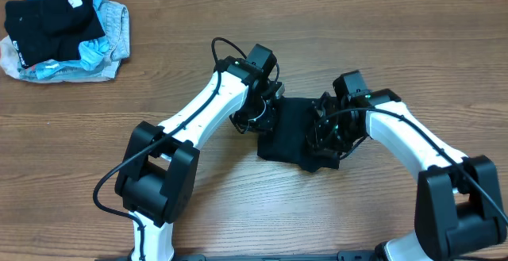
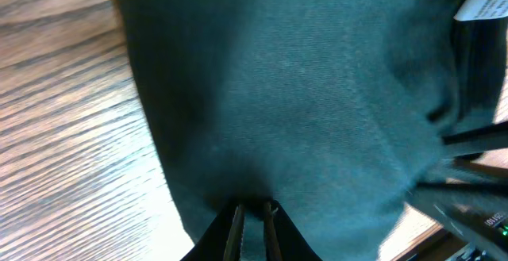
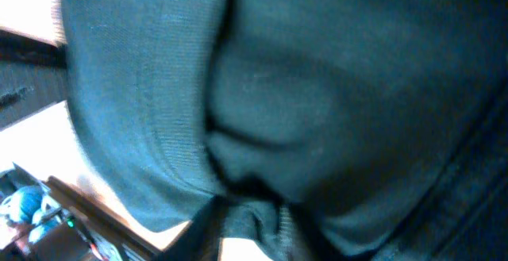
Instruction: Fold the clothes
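Apparently mostly folded, clothes (image 1: 290, 130) are lying compact on the counter (image 1: 238, 205); left end effector (image 2: 252, 217) and right end effector (image 3: 250, 213), nearly closed, are pinching them.

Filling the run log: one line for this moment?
left fingers: pinching black soft-fabric garment edge | right fingers: fabric bunched between them | garment: mid-table

white arms (image 1: 202, 106), black joints (image 1: 159, 174), looping black cables (image 1: 97, 189).
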Action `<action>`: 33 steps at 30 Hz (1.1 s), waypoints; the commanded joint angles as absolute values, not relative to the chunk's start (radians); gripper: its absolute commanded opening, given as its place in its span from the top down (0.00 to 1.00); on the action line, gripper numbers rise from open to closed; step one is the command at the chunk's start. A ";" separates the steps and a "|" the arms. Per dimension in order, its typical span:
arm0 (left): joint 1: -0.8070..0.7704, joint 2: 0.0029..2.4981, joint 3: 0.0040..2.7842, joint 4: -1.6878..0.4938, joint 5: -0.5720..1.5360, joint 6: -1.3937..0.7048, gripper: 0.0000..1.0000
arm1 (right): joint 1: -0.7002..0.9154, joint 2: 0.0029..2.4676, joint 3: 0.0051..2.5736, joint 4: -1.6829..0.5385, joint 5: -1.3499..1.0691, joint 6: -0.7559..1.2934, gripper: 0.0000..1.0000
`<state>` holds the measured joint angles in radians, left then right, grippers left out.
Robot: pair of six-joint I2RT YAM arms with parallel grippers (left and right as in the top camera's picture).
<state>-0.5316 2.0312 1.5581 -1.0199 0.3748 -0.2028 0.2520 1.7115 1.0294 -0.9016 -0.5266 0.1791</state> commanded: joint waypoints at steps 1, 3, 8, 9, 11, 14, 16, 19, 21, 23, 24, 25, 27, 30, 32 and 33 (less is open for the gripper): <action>-0.551 2.040 1.539 -1.017 0.392 -0.206 0.87 | 0.255 1.754 0.994 -0.886 -0.525 0.195 0.95; -0.550 2.040 1.528 -1.021 0.383 -0.206 0.89 | 0.255 1.777 0.994 -0.899 -0.446 0.232 0.96; -0.549 2.040 1.479 -1.048 0.307 -0.211 0.91 | 0.237 1.779 1.013 -0.954 -0.261 0.313 0.96; -0.549 2.040 1.463 -1.050 0.305 -0.210 0.90 | 0.232 1.779 1.025 -0.978 -0.237 0.317 0.96; -0.548 2.040 1.429 -1.049 0.304 -0.211 0.90 | 0.222 1.779 1.050 -1.020 -0.205 0.326 0.96; -0.543 2.040 1.394 -1.053 0.280 -0.225 0.96 | 0.220 1.779 1.086 -1.080 -0.156 0.357 0.96; -0.535 2.040 1.390 -1.062 0.278 -0.229 0.96 | 0.220 1.779 1.105 -1.111 -0.146 0.360 0.96; -0.520 2.031 1.406 -1.068 0.281 -0.229 0.96 | 0.220 1.778 1.140 -1.157 -0.139 0.360 0.96; -0.509 2.013 1.434 -1.077 0.281 -0.228 0.96 | 0.220 1.769 1.176 -1.190 -0.133 0.361 0.96; -0.503 1.987 1.460 -1.081 0.281 -0.224 0.96 | 0.217 1.752 1.217 -1.219 -0.119 0.361 0.94; -0.503 1.974 1.472 -1.081 0.281 -0.223 0.96 | 0.214 1.742 1.246 -1.237 -0.106 0.361 0.88; -0.503 1.962 1.486 -1.080 0.282 -0.224 0.96 | 0.209 1.734 1.273 -1.253 -0.093 0.365 0.78; -0.507 1.946 1.507 -1.068 0.314 -0.219 0.91 | 0.194 1.724 1.330 -1.274 -0.074 0.364 0.14; -0.524 1.948 1.508 -1.018 0.438 -0.202 0.73 | 0.165 1.723 1.396 -1.250 -0.077 0.348 0.06; -0.542 1.963 1.508 -0.994 0.519 -0.202 0.72 | 0.150 1.723 1.402 -1.212 -0.121 0.289 0.10; -0.558 1.974 1.508 -0.987 0.543 -0.202 0.72 | 0.144 1.725 1.402 -1.205 -0.147 0.271 0.17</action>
<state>-0.5190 1.9728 1.4940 -0.9966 0.4004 -0.2092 0.1612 1.7508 1.3823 -1.2110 -0.1112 0.3229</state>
